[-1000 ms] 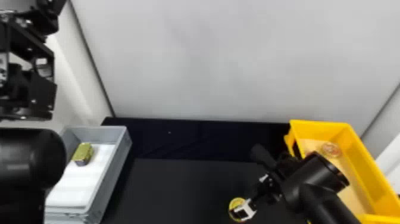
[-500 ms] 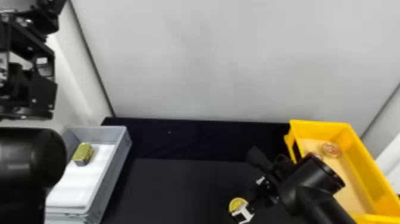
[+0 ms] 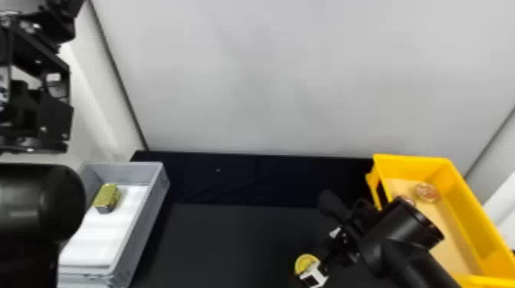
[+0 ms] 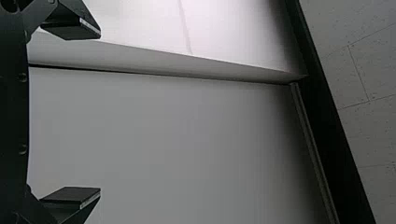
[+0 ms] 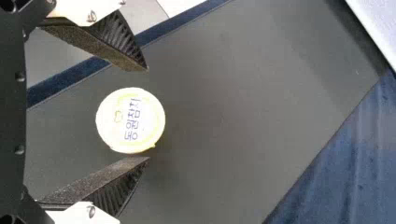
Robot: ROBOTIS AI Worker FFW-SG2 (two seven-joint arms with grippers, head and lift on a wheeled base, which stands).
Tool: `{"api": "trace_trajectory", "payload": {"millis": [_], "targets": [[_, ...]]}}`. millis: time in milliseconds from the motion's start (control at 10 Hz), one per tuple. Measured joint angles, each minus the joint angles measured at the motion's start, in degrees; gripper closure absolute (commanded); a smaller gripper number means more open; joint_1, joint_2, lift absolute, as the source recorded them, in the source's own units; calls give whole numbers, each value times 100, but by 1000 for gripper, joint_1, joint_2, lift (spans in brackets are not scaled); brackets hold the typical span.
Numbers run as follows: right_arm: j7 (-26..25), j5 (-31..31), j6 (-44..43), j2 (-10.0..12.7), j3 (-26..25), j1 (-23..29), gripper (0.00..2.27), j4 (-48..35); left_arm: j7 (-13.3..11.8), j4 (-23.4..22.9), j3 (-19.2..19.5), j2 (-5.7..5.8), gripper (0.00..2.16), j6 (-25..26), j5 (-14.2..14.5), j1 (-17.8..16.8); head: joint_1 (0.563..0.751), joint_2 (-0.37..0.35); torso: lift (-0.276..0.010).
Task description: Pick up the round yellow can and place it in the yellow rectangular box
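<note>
Can: round yellow can (image 3: 305,263), on the black surface (image 3: 237,245), toward its near edge and nearer the right edge.
Lettering: dark blue characters across the pale lid (image 5: 130,120).
Right gripper (image 3: 321,254): jaws apart on either side of the can; contact cannot be told.
Left gripper (image 3: 42,107): up beside the left wall, jaws wide apart.
Yellow rectangular box (image 3: 469,214): at the surface's right edge, two round coppery items (image 3: 426,192) inside, near its far end.
Grey plastic bin (image 3: 147,208): at the left edge; a gold-topped block (image 3: 107,197) on its white liner (image 3: 101,237).
</note>
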Motion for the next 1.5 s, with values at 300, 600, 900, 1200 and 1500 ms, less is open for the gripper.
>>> {"api": "trace_trajectory", "payload": {"millis": [300,600,900,1200,1500], "targets": [[0,-11,-107,-28,21,-44,111,81,0,0,-4,-5,98,-5,0,-4,663,54,-2],[-1,-16,-218,-44,65,-62,113,169,0,-4,-5,-9,98,-12,0,-6,663,54,-2],[-8,-25,-353,-47,112,-74,114,260,0,-8,-4,-8,98,-16,0,-5,663,54,-2],[-20,-26,-455,-81,189,-108,116,327,0,-9,-11,-7,98,-16,10,-5,663,54,-2],[-29,-26,-508,-139,292,-124,134,356,0,-9,-13,-17,98,-16,13,-5,663,54,-2]]}}
